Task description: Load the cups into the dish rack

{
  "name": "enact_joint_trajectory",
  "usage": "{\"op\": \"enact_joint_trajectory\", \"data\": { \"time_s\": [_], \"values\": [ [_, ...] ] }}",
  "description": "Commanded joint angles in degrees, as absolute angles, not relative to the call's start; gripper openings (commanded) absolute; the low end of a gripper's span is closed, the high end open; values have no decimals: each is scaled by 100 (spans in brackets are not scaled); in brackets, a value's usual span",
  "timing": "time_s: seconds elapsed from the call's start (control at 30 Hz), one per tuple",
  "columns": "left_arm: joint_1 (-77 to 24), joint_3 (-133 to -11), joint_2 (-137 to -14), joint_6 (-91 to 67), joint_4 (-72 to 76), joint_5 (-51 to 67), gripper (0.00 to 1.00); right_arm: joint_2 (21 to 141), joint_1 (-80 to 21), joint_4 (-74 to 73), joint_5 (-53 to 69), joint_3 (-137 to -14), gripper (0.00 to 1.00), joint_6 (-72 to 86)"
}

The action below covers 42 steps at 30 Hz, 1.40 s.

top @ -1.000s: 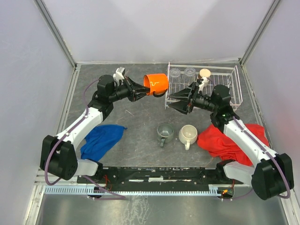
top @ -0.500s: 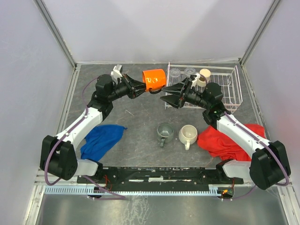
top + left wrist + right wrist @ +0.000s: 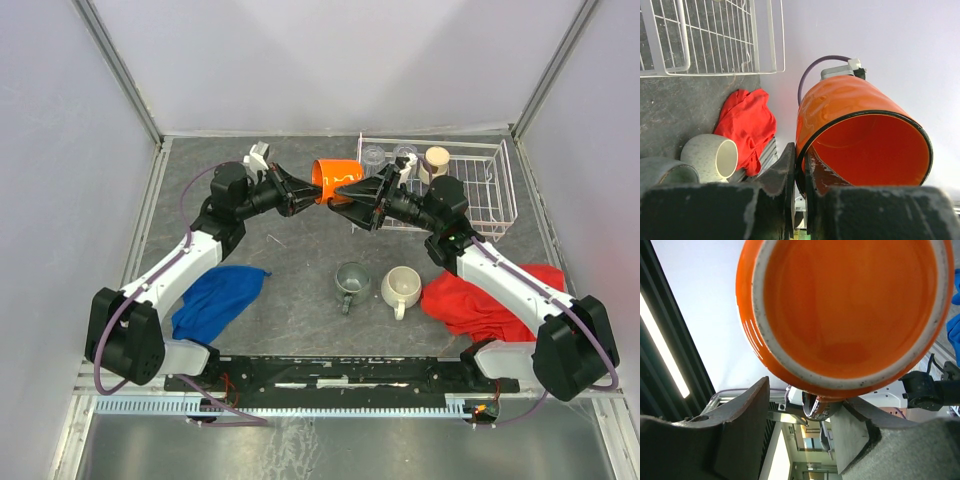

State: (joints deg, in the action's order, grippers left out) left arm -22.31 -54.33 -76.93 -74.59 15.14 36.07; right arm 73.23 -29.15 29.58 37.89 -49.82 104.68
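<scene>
My left gripper is shut on the rim of the orange mug and holds it on its side in the air, left of the white dish rack. The left wrist view shows one finger inside the mug and one outside, gripper. My right gripper is open, its fingers on either side of the mug's handle, gripper. Two clear tumblers and a tan cup stand in the rack. The grey-green mug and cream-white mug sit on the table.
A red cloth lies under the right arm and a blue cloth lies by the left arm. The rack's near-left corner is close under the held mug. Grey walls close in the table.
My right gripper has moved left from the rack up to the orange mug's handle, jaws open. My left gripper has kept hold of the mug and shifted it slightly.
</scene>
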Motion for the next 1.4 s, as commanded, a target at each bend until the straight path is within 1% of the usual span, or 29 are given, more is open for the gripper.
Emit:
{"op": "enact_joint_trajectory", "data": {
  "time_s": [0.0, 0.17, 0.4, 0.57, 0.77, 0.87, 0.97, 1.0, 1.07, 1.23, 1.27, 1.37],
  "values": [
    [-2220, -5580, -7432, -7348, 2068, 3639, 3, 7326, -2920, 3264, 3620, -5210, 56, 10382],
    [-2221, -5624, -7410, -7373, 2118, 3656, 3, 7485, -2959, 3360, 3569, -5226, 50, 10362],
    [-2221, -5571, -7384, -7471, 2153, 3672, 3, 7692, -3088, 3413, 3519, -5355, 48, 10297],
    [-2223, -5554, -7365, -7486, 2162, 3689, 3, 7780, -3140, 3562, 3453, -5318, 41, 10348],
    [-2230, -5464, -7365, -7500, 2214, 3691, 3, 7927, -3238, 3766, 3351, -5394, 37, 10441],
    [-2227, -5444, -7360, -7487, 2232, 3691, 3, 7964, -3252, 3902, 3272, -5376, 30, 10503],
    [-2232, -5403, -7341, -7478, 2239, 3691, 3, 7985, -3267, 4083, 3135, -5322, 19, 10590],
    [-2226, -5385, -7331, -7475, 2249, 3687, 3, 7992, -3269, 4167, 3086, -5310, 14, 10630],
    [-2232, -5348, -7317, -7474, 2250, 3682, 3, 8000, -3270, 4342, 3014, -5283, 1, 10716],
    [-2232, -5362, -7312, -7435, 2112, 3646, 3, 7902, -3270, 4213, 2937, -5349, 0, 10589],
    [-2229, -5380, -7320, -7409, 2032, 3629, 5, 7868, -3271, 4164, 2936, -5371, 1, 10537],
    [-2232, -5428, -7318, -7312, 1843, 3560, 21, 7765, -3253, 3989, 2921, -5372, 1, 10431]
  ]
}}
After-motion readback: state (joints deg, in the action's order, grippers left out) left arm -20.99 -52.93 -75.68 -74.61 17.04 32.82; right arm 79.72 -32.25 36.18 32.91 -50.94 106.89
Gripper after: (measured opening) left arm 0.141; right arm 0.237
